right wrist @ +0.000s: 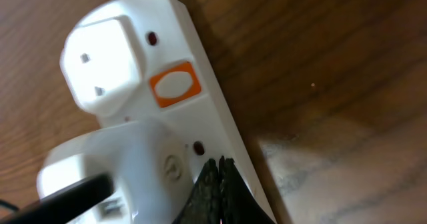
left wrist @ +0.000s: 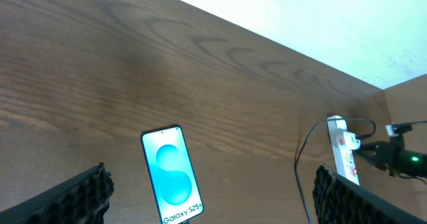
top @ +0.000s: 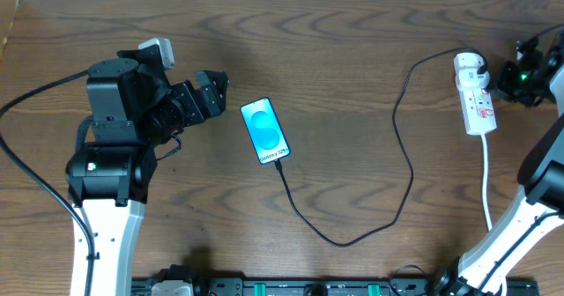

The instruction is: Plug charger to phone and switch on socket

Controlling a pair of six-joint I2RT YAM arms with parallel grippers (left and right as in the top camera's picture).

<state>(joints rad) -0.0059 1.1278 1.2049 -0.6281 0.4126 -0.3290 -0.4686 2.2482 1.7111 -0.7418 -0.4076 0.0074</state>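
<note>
The phone (top: 266, 130) lies screen up in the middle of the table, its blue-cyan screen lit; it also shows in the left wrist view (left wrist: 172, 176). The black charger cable (top: 398, 137) runs from the phone's near end in a loop to its white plug (top: 471, 67) in the white socket strip (top: 478, 104) at the far right. My left gripper (top: 211, 86) is open and empty, left of the phone. My right gripper (right wrist: 219, 177) is shut, its tips against the socket strip (right wrist: 200, 111) below the orange switch (right wrist: 175, 85), beside the white plug (right wrist: 107, 164).
The strip's white cord (top: 487, 181) runs toward the table's front edge. The right arm (top: 529, 71) stands at the right edge. The table's far edge meets a pale wall (left wrist: 300, 24). Bare wood lies between the phone and the cable loop.
</note>
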